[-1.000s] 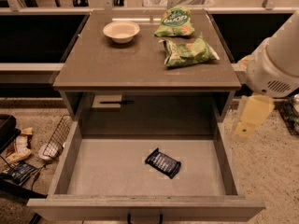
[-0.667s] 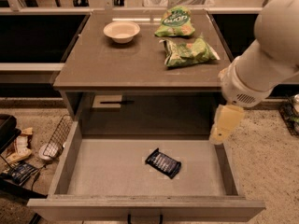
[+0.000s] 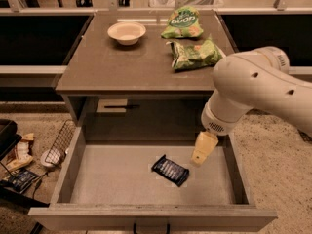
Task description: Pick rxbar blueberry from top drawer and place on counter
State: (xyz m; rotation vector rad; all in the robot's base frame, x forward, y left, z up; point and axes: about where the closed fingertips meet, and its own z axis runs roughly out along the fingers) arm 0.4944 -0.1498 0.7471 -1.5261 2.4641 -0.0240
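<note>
I've got the gripper [image 3: 204, 149] down inside the open top drawer [image 3: 112, 182], low over its floor and near the right wall. It hangs off the white arm [image 3: 253, 84], which comes in from the right and crosses the front right corner of the counter [image 3: 97, 67]. From here I only get one pale wedge of it, so I can't make out whether it's spread or closed.

The blueberry bar [image 3: 170, 170] lies flat on the drawer floor, roughly centre, turned diagonal, dark wrapper with pale print facing up. The gripper tip sits just beside the bar's right end, slightly behind it. I see a small gap, no contact.

On the counter there's a white bowl [image 3: 126, 32], upright, back and left of centre. Two green chip bags are to its right: one [image 3: 183, 22] at the back edge, the other [image 3: 195, 54] just in front of it, next to the arm.

On the floor left of the cabinet, a wire basket [image 3: 59, 143] leans at the drawer's side, with loose clutter [image 3: 19, 155] beyond it.
</note>
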